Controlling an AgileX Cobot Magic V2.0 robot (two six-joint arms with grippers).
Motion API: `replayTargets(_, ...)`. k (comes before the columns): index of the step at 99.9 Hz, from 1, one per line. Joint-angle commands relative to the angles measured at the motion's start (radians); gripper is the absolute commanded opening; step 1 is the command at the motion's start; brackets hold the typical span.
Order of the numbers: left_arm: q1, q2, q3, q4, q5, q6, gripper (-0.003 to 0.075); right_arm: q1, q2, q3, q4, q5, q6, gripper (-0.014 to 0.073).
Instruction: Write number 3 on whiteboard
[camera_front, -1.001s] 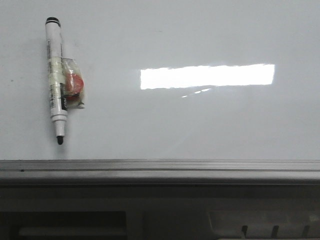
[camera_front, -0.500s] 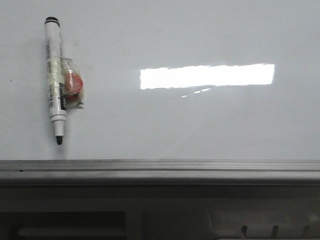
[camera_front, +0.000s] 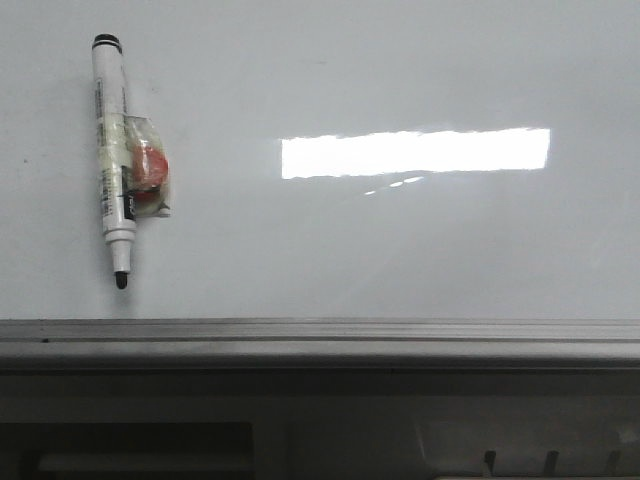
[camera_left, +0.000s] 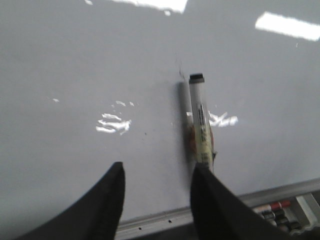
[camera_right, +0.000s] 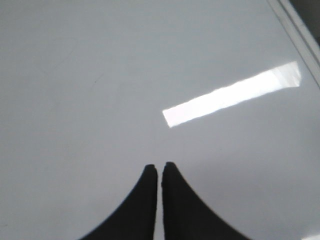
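The whiteboard is a glossy pale grey sheet with a bright rectangular reflection. The number 3 is out of view; no drawn stroke shows on the board. A white marker pen with a black tip lies on the board at the left, its tip toward the near edge and a red lump taped to its middle. My left gripper hangs open over the whiteboard, with one finger just in front of the marker pen and nothing between the fingers. My right gripper is shut and empty above bare whiteboard.
A grey metal frame edge runs along the near side of the board. Below it, in the left wrist view, a tray holds several spare markers. The board's frame also crosses a corner of the right wrist view.
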Motion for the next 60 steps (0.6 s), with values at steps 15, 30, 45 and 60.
replayTargets(15, -0.122, 0.253, -0.101, -0.164, 0.053, 0.129, 0.0356, 0.089, 0.154, -0.166, -0.042, 0.015, -0.001, 0.0454)
replayTargets(30, -0.221, 0.394, -0.101, -0.149, -0.015, 0.129, 0.0336, 0.119, 0.202, -0.180, -0.042, 0.033, -0.001, 0.0509)
replayTargets(45, -0.297, 0.515, -0.101, -0.158, -0.099, 0.129, 0.0336, 0.122, 0.207, -0.180, -0.042, 0.024, -0.001, 0.0509)
replayTargets(60, -0.367, 0.600, -0.101, -0.221, -0.181, 0.131, 0.0336, 0.122, 0.207, -0.180, -0.042, 0.014, -0.001, 0.0509)
